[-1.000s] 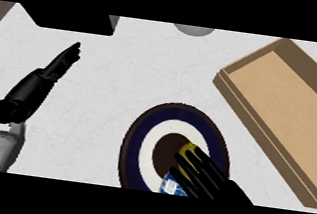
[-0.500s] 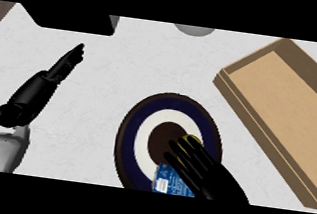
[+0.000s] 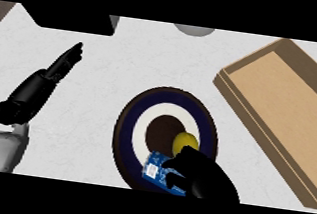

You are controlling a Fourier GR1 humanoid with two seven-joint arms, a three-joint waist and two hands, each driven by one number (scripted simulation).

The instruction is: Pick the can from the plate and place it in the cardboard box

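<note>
The right hand (image 3: 200,177) has slid back toward the near edge of the plate (image 3: 131,125) since a moment ago; now its fingers curl round the can (image 3: 162,171), which lies on its side there, blue, with a lemon beside it; so the grab looks made, and lifting comes next, I think. The cardboard box (image 3: 288,103) waits to the right, open on top; its near wall must be cleared. The left hand (image 3: 63,63) rests flat on the table (image 3: 124,54), fingers straight; a dark block (image 3: 68,18) and a grey round thing (image 3: 194,30) sit far off.
</note>
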